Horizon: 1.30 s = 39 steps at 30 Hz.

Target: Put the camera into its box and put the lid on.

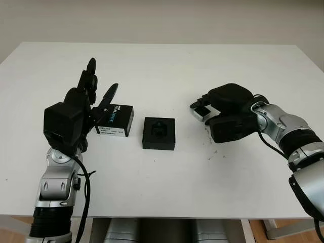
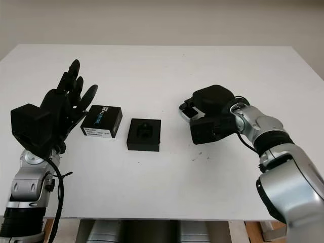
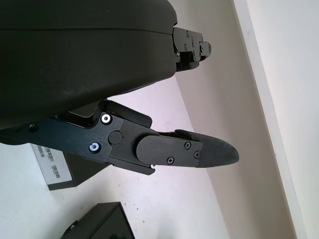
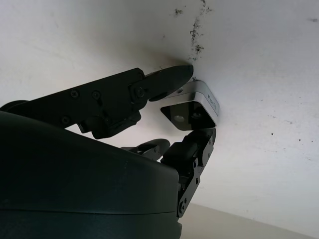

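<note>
Camera (image 4: 192,110) is sitting in the right hand (image 1: 215,112), right of centre over the white table (image 1: 167,66): small silver-edged block with a glossy dark lens face, rounded corners. Right wrist view is showing matte black fingers (image 4: 164,79) pinching it from opposite sides, the camera's far end clear of the tabletop. So right hand is closing on the camera, low over the table, well apart from the box.

Box base (image 1: 159,133) is sitting mid-table: one square black tray, matte, with a moulded black insert inside, open on top. Just beside it on the robot's left, one lid (image 1: 115,120): flat black rectangular carton, smooth, white "REALSENSE" print on top and a white label strip on its near side. The two are lying close together but not touching.

Left hand (image 1: 93,96) is hovering open beside the lid's left edge, holding nothing; fingertips pointing away from the robot, the thumb over the lid's corner. I can't tell whether it is touching.

Tabletop is smooth white laminate with a few dark scuff specks (image 1: 216,156) near the right hand.
</note>
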{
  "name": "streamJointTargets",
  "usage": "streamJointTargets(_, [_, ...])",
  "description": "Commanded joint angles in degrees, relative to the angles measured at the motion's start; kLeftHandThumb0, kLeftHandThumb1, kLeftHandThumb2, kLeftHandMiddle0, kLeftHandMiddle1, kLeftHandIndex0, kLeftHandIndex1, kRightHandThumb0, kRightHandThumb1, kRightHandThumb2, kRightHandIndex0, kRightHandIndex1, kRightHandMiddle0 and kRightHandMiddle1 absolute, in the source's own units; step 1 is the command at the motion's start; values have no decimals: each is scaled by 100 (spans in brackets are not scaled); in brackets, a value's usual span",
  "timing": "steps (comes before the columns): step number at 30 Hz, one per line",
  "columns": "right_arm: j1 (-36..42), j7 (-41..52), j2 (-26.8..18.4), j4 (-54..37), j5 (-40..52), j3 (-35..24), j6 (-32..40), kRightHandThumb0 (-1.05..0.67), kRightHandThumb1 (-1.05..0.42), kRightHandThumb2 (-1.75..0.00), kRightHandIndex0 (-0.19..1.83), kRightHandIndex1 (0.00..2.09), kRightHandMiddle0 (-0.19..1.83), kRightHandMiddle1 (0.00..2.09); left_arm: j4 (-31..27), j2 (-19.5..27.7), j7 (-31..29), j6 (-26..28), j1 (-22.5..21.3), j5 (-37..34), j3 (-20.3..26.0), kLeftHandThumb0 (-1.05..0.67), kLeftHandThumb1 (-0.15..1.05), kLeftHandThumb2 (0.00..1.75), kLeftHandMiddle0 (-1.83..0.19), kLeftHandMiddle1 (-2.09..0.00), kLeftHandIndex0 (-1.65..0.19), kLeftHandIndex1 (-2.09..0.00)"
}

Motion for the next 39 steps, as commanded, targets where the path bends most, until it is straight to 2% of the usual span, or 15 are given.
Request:
streamJointTargets(1, [-92,-25,8,73,-54,59,110,-29,-88,-6,50,7,70,11,-79,58,11,-35,53,26,0,-73,105,28,1,-6,2,-6])
streamJointTargets(8, [-68,12,1,95,-66,82,355,-31,-89,-5,47,5,72,11,-33,80,-31,-98,79,38,-1,-74,105,28,1,-6,2,-6])
streamJointTargets(20, [-67,-32,-78,102,-99,127,367,-29,-88,-5,51,7,75,10,-43,100,-40,-56,78,10,-4,-74,105,28,1,-5,2,-5])
streamJointTargets(32, [48,297,9,74,386,-154,430,-28,-93,-7,49,5,87,17,-23,108,-19,-34,13,93,-83,-74,105,29,0,-6,1,-6])
streamJointTargets(39, [47,430,4,78,487,-206,470,-28,-96,-6,47,4,86,21,-21,98,-37,-14,0,26,-64,-74,105,29,0,-5,1,-6])
